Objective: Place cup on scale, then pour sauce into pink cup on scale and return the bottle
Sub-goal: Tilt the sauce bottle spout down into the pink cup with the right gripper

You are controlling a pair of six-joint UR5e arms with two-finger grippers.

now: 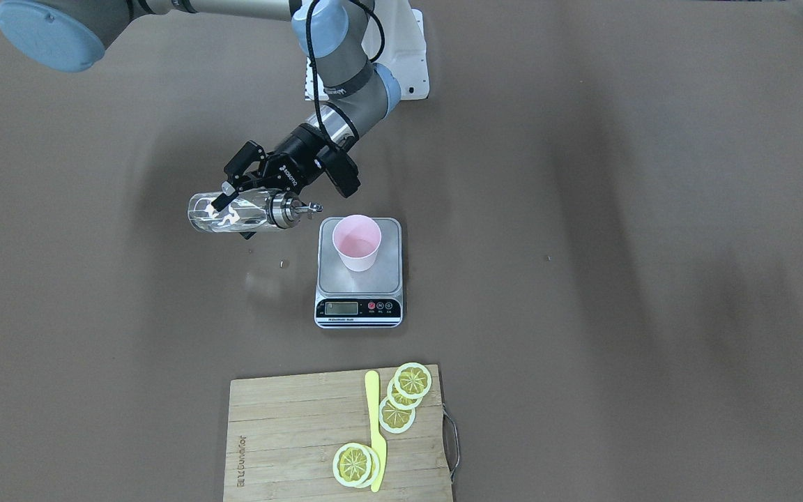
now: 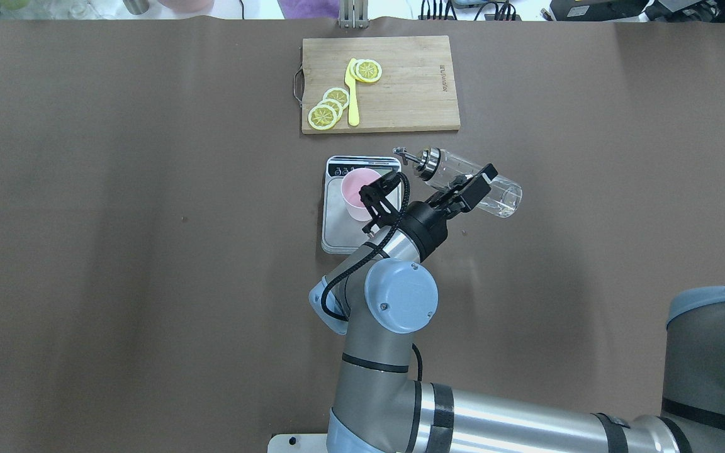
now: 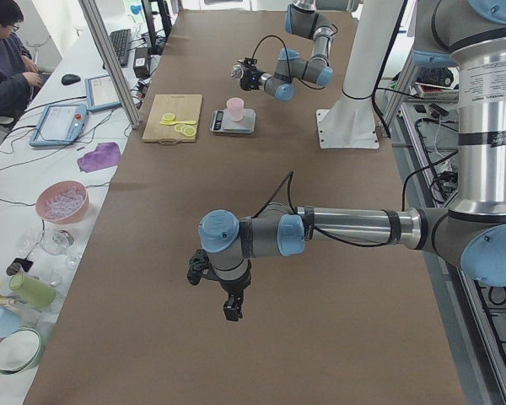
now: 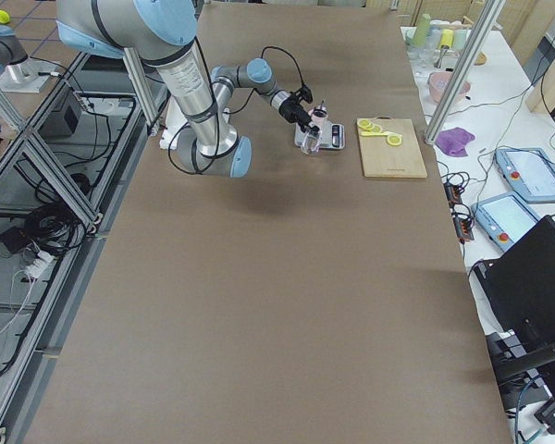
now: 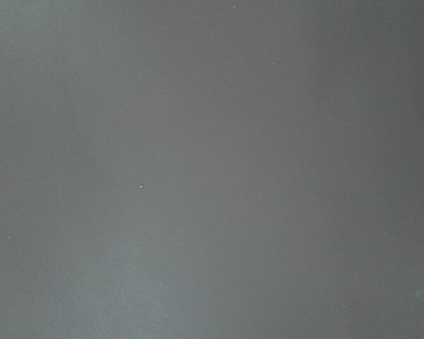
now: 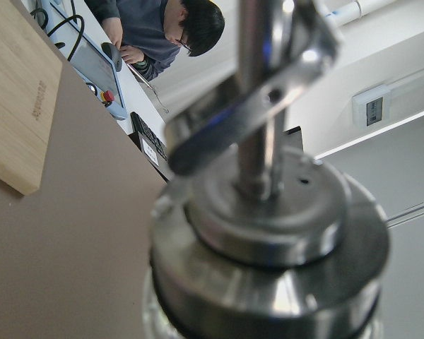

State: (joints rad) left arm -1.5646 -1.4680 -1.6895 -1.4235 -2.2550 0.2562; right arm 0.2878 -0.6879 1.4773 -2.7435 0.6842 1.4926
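Overhead exterior and front-facing views showed the bottle (image 1: 199, 213) held nearly level above the table, the right gripper (image 1: 234, 217) clamped across its glass body. Its contents were hard to read through the glare. Its metal spout pointed out past the jaws toward the cup (image 1: 356, 240), which stood upright on the scale (image 1: 387, 272), near the spout tip but apart from it. Beyond the scale lay a cutting board (image 1: 283, 432) with a yellow knife (image 1: 373, 418) and lemon slices (image 1: 412, 380). The left gripper (image 3: 230, 310) hung well apart; whether its jaws were parted could not be told.
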